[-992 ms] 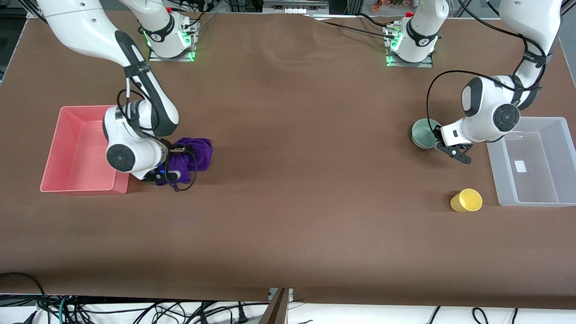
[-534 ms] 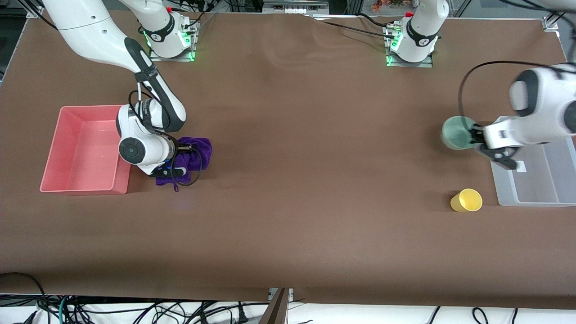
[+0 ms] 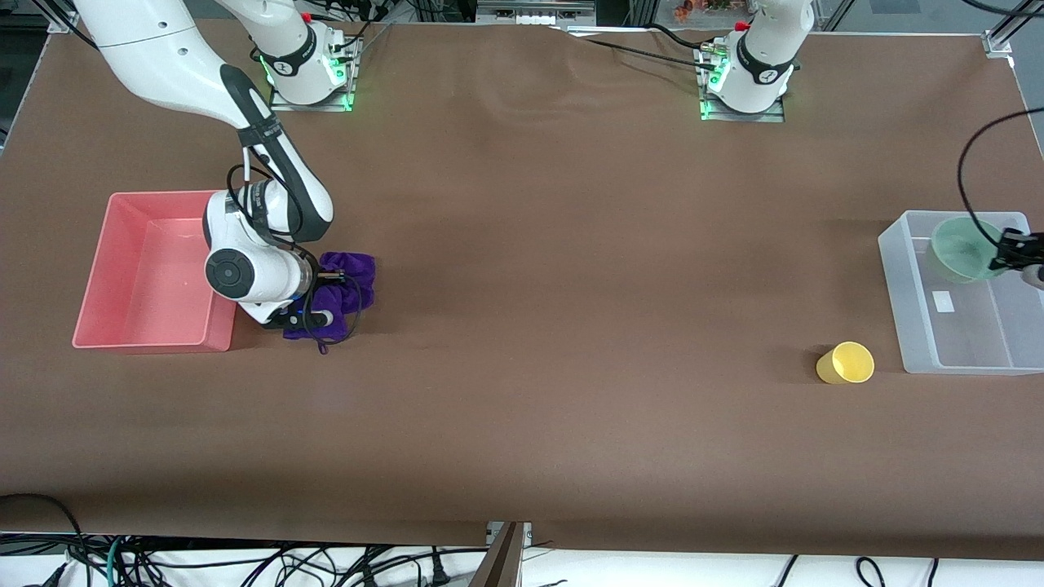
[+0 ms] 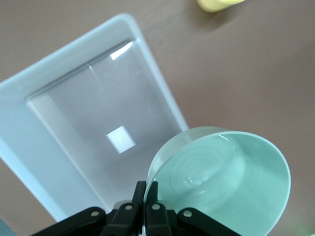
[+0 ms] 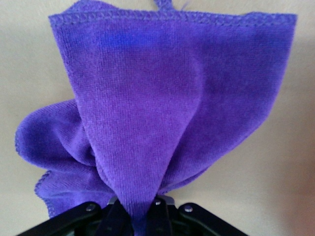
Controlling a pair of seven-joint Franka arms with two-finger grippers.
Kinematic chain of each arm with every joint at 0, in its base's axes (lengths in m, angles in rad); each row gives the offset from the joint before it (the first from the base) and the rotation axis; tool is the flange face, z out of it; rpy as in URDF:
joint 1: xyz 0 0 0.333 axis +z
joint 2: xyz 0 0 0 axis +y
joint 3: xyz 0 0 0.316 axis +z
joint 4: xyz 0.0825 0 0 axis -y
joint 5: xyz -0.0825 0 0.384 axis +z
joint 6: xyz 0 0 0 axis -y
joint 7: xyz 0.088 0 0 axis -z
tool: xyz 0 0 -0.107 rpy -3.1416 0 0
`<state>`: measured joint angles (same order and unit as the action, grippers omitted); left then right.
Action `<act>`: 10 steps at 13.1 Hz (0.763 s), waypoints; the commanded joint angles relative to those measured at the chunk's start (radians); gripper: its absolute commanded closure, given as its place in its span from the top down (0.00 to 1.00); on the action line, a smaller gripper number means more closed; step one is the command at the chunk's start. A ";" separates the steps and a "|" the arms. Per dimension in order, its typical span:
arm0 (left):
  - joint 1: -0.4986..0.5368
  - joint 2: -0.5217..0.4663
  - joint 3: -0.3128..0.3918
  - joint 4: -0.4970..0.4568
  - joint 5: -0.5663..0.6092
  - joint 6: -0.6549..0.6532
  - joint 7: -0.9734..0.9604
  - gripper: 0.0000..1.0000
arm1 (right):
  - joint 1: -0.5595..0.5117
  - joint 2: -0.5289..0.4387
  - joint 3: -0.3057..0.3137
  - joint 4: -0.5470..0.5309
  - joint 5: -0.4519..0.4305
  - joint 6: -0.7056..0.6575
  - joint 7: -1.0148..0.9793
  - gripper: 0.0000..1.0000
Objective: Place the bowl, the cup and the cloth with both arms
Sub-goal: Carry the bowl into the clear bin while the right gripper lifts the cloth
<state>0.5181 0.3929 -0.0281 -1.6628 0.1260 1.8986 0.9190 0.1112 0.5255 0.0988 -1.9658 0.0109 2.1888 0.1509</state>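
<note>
Over the clear bin (image 3: pixel 905 293): left gripper (image 4: pixel 146 189) pinches the bowl (image 3: pixel 962 249) rim.
Beside the pink bin (image 3: pixel 90 314): right gripper (image 5: pixel 142 206) pinches the cloth (image 3: pixel 351 277).
Left to do: all three; cup (image 3: pixel 846 363) waits on the table, near the clear bin.

Mint bowl (image 3: pixel 965 249) held over bin; cup (image 3: pixel 846 363) upright; purple cloth (image 3: pixel 342 292) bunched.

1. Even overhead light; my table (image 3: pixel 522 326) looks bright, shadows soft.
2. Glare streaks the clear bin (image 4: pixel 93 108) near 12 o'clock.
3. My cloth (image 5: pixel 172 98) fills its view, slightly soft.
</note>
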 commanded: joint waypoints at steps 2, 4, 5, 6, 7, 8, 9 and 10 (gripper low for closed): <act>0.094 0.252 -0.013 0.211 0.011 0.031 0.101 0.00 | -0.007 -0.038 -0.004 0.053 -0.003 -0.082 -0.014 0.00; 0.115 0.315 -0.013 0.210 0.001 0.172 0.136 0.00 | -0.019 -0.044 -0.010 0.183 -0.005 -0.278 -0.034 0.00; 0.126 0.334 -0.013 0.207 0.000 0.222 0.136 0.00 | -0.031 -0.047 -0.028 0.258 -0.005 -0.394 -0.065 0.00; 0.132 0.343 -0.013 0.201 0.000 0.235 0.133 0.00 | -0.036 -0.048 -0.054 0.328 -0.005 -0.505 -0.115 0.00; 0.131 0.345 -0.013 0.199 0.001 0.235 0.133 0.00 | -0.038 -0.053 -0.089 0.378 -0.005 -0.599 -0.176 0.00; 0.129 0.343 -0.013 0.198 0.003 0.228 0.121 0.03 | -0.039 -0.061 -0.137 0.412 -0.006 -0.665 -0.250 0.00; 0.126 0.342 -0.013 0.201 0.001 0.226 0.116 0.69 | -0.047 -0.070 -0.190 0.435 -0.014 -0.708 -0.348 0.00; 0.122 0.334 -0.016 0.207 0.001 0.220 0.110 0.96 | -0.059 -0.073 -0.239 0.449 -0.031 -0.727 -0.449 0.00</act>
<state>0.6404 0.7366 -0.0328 -1.4861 0.1259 2.1450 1.0288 0.0759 0.4471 -0.0762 -1.5594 -0.0012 1.5207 -0.1470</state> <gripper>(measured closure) 0.930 0.925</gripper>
